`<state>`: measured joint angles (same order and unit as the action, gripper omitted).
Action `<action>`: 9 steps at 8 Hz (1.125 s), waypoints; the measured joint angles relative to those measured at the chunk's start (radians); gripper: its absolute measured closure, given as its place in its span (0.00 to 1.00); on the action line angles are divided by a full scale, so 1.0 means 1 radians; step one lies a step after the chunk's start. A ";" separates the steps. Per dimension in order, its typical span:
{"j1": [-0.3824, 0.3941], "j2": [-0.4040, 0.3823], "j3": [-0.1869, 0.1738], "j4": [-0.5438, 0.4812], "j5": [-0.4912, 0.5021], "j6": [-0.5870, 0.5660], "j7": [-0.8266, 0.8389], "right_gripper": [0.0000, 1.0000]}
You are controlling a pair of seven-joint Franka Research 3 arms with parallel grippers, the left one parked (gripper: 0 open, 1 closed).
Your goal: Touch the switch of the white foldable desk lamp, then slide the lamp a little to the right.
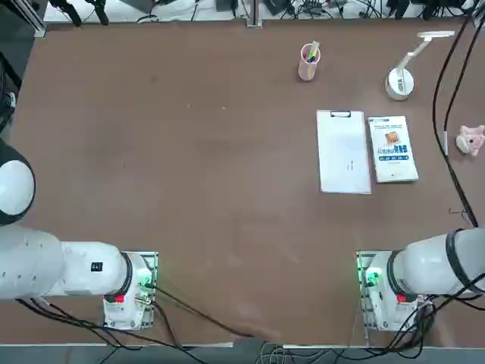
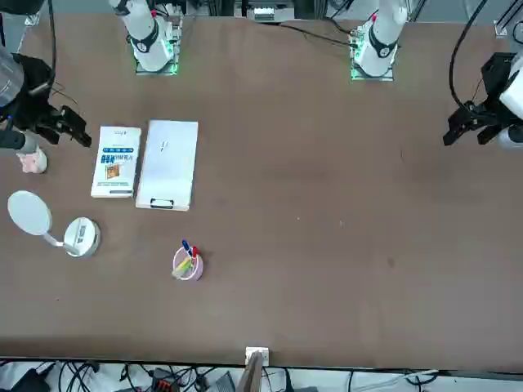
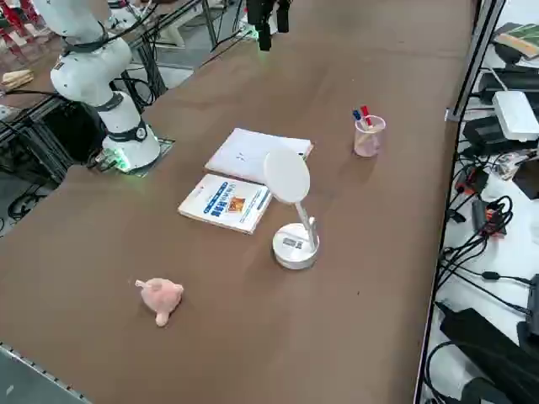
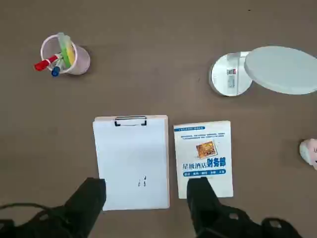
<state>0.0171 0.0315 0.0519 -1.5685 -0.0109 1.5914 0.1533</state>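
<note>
The white lamp stands at the far right of the table, with its round base [image 1: 399, 83] [image 2: 82, 237] [image 3: 295, 247] [image 4: 227, 74] flat on the brown top. Its thin arm rises to the flat head [image 1: 436, 36] [image 2: 29, 214] [image 3: 287, 177] [image 4: 280, 69]. A small grey patch marks the top of the base. My right gripper [image 4: 146, 201] [image 2: 75, 129] hangs open high over the table, above the near ends of the clipboard and the booklet. It is well short of the lamp and there is nothing between its fingers.
A white clipboard [image 1: 343, 152] and a blue-and-white booklet [image 1: 392, 149] lie side by side in front of the lamp. A pink pen cup [image 1: 308, 62] stands left of the lamp. A pink plush toy [image 1: 470, 139] and black cables [image 1: 447, 114] sit at the right edge.
</note>
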 joint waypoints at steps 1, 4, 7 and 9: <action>-0.001 0.000 -0.003 0.000 0.000 0.000 0.000 0.00; -0.002 0.016 -0.006 -0.004 0.001 -0.002 0.000 0.00; -0.013 0.143 -0.014 -0.019 -0.049 0.059 0.004 0.00; -0.033 0.287 -0.017 -0.063 -0.132 0.220 0.004 0.00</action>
<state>-0.0158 0.3188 0.0349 -1.6315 -0.1425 1.8118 0.1577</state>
